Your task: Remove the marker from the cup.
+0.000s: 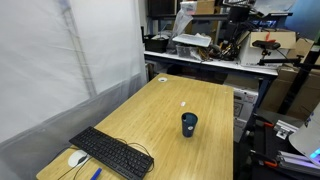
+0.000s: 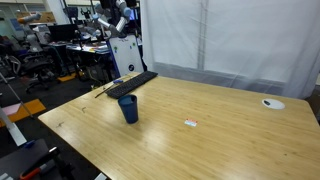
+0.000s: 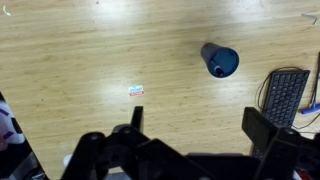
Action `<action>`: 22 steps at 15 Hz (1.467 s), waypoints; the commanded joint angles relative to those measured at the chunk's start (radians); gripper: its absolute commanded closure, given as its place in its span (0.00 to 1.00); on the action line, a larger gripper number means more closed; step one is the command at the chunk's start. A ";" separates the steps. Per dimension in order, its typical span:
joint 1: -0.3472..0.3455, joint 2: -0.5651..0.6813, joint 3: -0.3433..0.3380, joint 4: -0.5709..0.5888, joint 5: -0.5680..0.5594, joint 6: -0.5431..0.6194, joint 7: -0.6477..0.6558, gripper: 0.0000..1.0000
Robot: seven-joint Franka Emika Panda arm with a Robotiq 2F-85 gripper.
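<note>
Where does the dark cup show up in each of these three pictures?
Exterior view: cup sits right of centre, to the right of the keyboard.
Exterior view: cup sits left of centre, just below the keyboard.
Wrist view: cup sits upper right, up and left of the keyboard.
Shared landmark: the keyboard, near the cup in all three.

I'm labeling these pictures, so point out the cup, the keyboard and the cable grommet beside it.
cup (image 1: 189,125), in an exterior view, on its side wall.
keyboard (image 1: 112,153), in an exterior view, on the middle keys.
cable grommet (image 1: 77,158), in an exterior view, on its top.
</note>
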 commanded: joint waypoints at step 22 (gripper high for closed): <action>0.074 0.255 0.257 -0.303 0.002 0.745 0.409 0.00</action>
